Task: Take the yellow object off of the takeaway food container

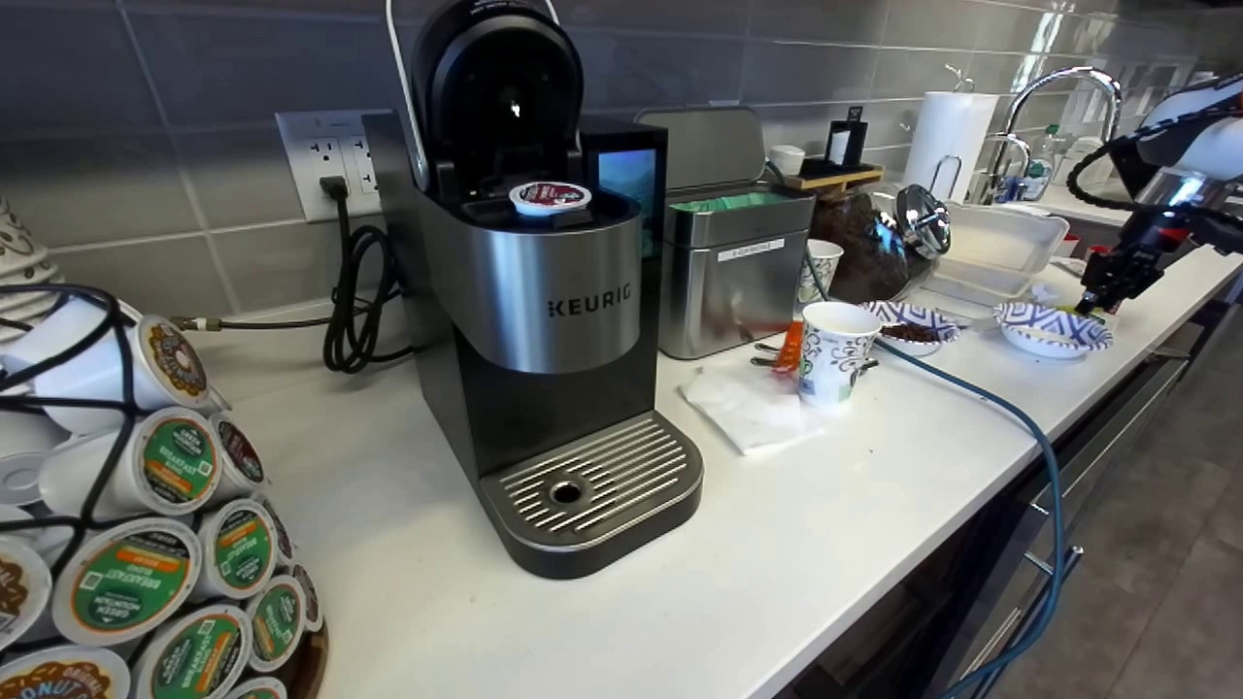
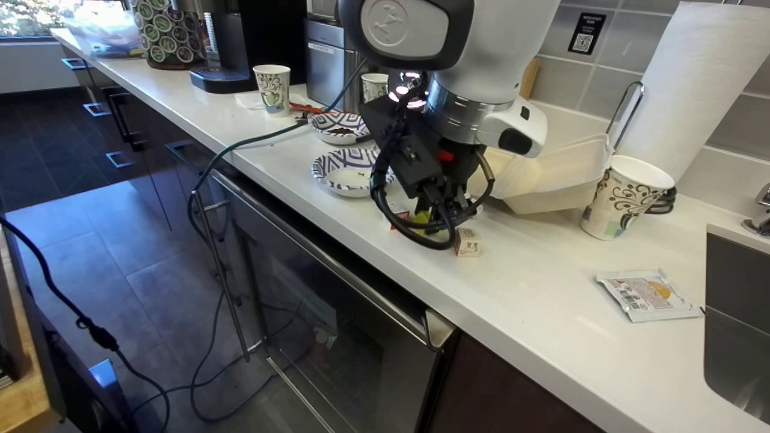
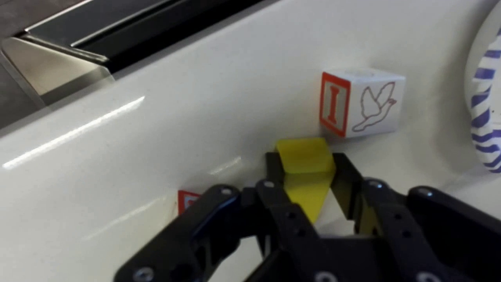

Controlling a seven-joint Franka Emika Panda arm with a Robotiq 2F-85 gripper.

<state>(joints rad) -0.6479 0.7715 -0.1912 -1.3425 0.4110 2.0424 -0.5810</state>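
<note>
White countertop (image 3: 129, 149) spreads across the wrist view. Left of the yellow object (image 3: 306, 156), a red-edged item (image 3: 187, 200) is mostly covered by the gripper (image 3: 308, 166). Its fingers (image 3: 274, 168) are opening around the yellow object, one on each side; the yellow object's lower end is hidden. Whether it touches the countertop I cannot tell. Just right of it sits a lettered block (image 3: 362, 103); farther right, a patterned dish (image 3: 484, 121) is cut off. In an exterior view, the takeaway food container (image 2: 553, 195) is right of the yellow object, partly behind the arm (image 2: 481, 66).

Red-edged blocks (image 3: 362, 103) flank pincer (image 3: 308, 167); counter (image 3: 211, 102) free toward front edge.
</note>
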